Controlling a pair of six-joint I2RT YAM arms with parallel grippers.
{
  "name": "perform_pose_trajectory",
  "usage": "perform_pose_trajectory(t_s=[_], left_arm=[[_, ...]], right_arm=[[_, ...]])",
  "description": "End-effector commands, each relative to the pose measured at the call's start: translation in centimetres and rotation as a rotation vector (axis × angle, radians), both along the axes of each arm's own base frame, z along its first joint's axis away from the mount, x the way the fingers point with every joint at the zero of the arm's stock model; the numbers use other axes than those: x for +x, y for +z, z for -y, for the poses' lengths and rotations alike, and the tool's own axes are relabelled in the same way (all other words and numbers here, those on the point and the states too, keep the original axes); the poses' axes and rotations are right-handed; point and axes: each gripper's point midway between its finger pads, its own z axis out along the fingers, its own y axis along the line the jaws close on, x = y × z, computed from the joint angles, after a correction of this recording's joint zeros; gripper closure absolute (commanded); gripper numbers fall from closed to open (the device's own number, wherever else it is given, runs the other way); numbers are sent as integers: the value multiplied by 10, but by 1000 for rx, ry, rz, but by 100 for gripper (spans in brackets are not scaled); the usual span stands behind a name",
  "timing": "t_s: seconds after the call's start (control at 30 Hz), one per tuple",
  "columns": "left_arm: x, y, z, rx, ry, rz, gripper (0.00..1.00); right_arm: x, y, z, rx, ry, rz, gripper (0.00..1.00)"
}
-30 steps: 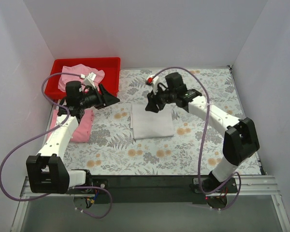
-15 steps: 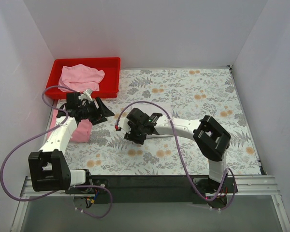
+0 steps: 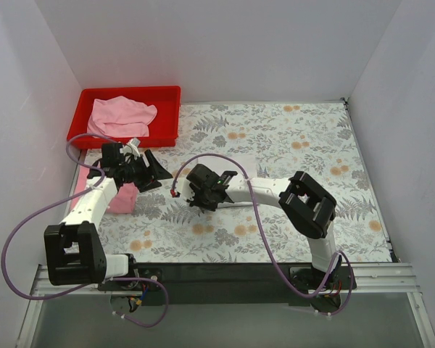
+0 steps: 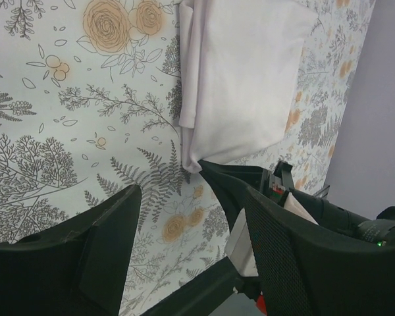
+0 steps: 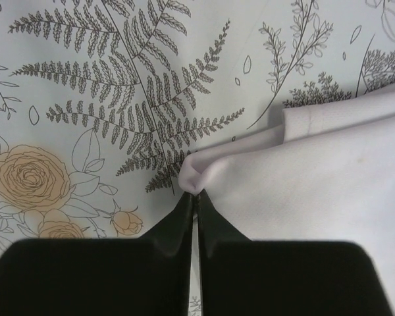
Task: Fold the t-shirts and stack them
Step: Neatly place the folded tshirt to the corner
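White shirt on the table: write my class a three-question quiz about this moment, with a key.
1. True or false: the right gripper is shut on a corner of the white shirt.
2. What lies in the red bin? A) a pink shirt B) a white shirt C) a towel
3. Fill in: the left gripper is ____.
Key: 1 true; 2 A; 3 open.

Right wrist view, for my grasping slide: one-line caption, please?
Right hand pinched shut on a corner of the folded pale t-shirt, which lies on the floral table cover.
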Motion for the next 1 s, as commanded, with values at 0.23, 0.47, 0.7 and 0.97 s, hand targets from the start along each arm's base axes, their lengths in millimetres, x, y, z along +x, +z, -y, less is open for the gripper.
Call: perform_pose_trajectory(t_s=[0.23,0.47,0.7,0.97], left_arm=[[0,-29,13,-81,24,-56,27],[24,-36,47,-132,21,-44,14],[36,-50,79,-202,34,-86,11],[27,-90,98,-203,102,-219,10]], right_arm=[[14,49,-9,147,-6,0,99],[7,76,-16,228,24,-19,99],[4,81,-19,245,24,-33,99],[3,94,-29,289,15,-59,99]])
